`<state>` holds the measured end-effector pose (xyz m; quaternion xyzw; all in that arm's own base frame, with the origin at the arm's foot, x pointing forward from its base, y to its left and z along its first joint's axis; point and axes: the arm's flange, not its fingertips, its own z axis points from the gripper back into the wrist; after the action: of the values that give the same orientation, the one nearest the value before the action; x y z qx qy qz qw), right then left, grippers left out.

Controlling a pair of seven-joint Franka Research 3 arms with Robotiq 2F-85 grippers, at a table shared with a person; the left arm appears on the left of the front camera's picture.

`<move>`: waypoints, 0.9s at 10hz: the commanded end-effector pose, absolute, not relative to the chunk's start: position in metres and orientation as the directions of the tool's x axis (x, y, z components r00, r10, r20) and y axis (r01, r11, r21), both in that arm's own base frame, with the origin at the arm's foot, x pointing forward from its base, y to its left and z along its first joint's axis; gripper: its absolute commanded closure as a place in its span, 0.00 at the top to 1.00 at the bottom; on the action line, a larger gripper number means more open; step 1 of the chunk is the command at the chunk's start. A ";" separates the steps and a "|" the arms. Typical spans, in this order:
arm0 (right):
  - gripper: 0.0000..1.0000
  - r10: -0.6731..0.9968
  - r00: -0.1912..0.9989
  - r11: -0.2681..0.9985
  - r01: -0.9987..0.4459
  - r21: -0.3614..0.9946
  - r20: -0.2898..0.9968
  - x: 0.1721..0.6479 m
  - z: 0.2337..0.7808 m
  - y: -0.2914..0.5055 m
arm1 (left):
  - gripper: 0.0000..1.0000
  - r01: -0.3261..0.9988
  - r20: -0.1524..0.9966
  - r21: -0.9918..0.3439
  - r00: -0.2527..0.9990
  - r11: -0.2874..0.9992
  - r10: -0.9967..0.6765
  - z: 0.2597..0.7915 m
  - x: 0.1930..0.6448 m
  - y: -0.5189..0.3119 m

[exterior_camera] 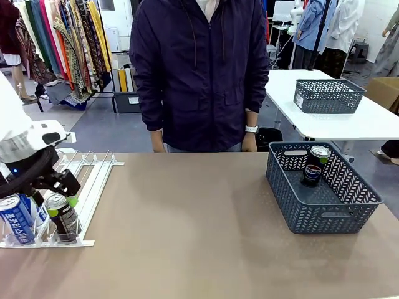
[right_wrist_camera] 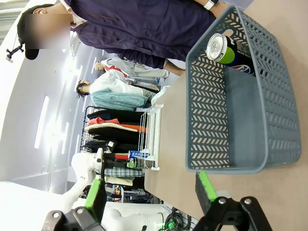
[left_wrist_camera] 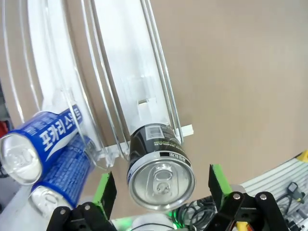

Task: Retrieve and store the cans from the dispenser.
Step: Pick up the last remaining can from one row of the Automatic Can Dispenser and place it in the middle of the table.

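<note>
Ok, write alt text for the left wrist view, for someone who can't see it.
The left hand, open, straddles a black can at the white dispenser's front lip, its green pads clear of the can on both sides. Two blue-and-white cans sit beside it, over a brown table.

The dispenser (exterior_camera: 93, 177) is laid at the left edge of the table (exterior_camera: 187, 249), its lanes running from near to far. At its near end, behind the front lip, the rightmost can (exterior_camera: 62, 218) is stood in one lane, and two other cans (exterior_camera: 17, 219) are placed just left of it. The left gripper (exterior_camera: 56, 200) is positioned over that near end, its fingers (left_wrist_camera: 105, 190) set on either side of the rightmost can and apart from it. A basket (exterior_camera: 324, 215) is set on the right of the table, well apart from the dispenser, and a further can (exterior_camera: 315, 166) is placed in it towards its far side. A person (exterior_camera: 199, 75) is stood behind the table's far edge. Farther off to the right, a second basket (exterior_camera: 329, 95) is set on another table (exterior_camera: 374, 124).
</note>
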<state>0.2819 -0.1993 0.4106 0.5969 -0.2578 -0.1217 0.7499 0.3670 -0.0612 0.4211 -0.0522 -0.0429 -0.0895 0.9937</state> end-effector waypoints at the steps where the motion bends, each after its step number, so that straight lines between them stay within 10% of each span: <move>1: 1.00 -0.488 0.840 0.253 -0.125 0.959 0.239 0.280 0.415 -0.200 | 1.00 0.180 0.079 -0.072 0.982 0.981 -0.174 0.388 0.334 -0.059; 6: 1.00 -0.488 0.840 0.253 -0.125 0.959 0.239 0.280 0.415 -0.200 | 1.00 0.164 0.090 -0.049 0.983 0.985 -0.159 0.378 0.341 -0.061; 7: 1.00 -0.488 0.840 0.253 -0.125 0.959 0.239 0.280 0.415 -0.200 | 0.84 0.153 0.092 -0.056 0.985 0.987 -0.148 0.379 0.340 -0.062; 8: 1.00 -0.488 0.840 0.253 -0.125 0.959 0.239 0.280 0.415 -0.200 | 0.24 0.157 0.084 -0.047 0.985 0.987 -0.152 0.377 0.342 -0.064; 9: 1.00 -0.488 0.840 0.253 -0.125 0.959 0.239 0.280 0.415 -0.200 | 0.00 0.161 0.080 -0.042 0.984 0.986 -0.157 0.376 0.342 -0.066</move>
<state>0.2819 -0.1993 0.4106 0.5969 -0.2578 -0.1217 0.7499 0.3768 -0.0662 0.3994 -0.0398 -0.0324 -0.0875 0.9948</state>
